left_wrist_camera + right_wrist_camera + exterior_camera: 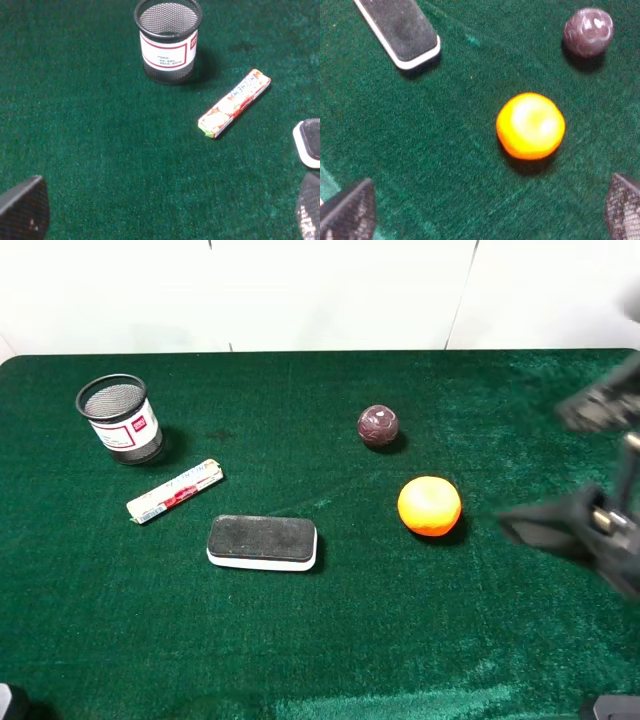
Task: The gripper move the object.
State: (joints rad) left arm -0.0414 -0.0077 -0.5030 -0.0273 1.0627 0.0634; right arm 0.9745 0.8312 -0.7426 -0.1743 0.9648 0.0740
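The eraser [262, 542], black felt on a white base, lies flat on the green cloth left of centre. Its end shows in the right wrist view [402, 30] and its edge in the left wrist view [310, 142]. My right gripper [570, 465] is open, empty and blurred at the right edge, to the right of the orange [429, 505] and far from the eraser. In its wrist view [487, 215] the jaws stand wide apart with the orange [531, 125] ahead. My left gripper [165, 215] is open and empty, with only a dark corner of the arm in the high view.
A black mesh cup [119, 418] [169, 40] stands at the far left. A white-and-red wrapped roll [175, 491] [235, 102] lies between the cup and the eraser. A dark purple ball [378, 425] [588, 31] sits behind the orange.
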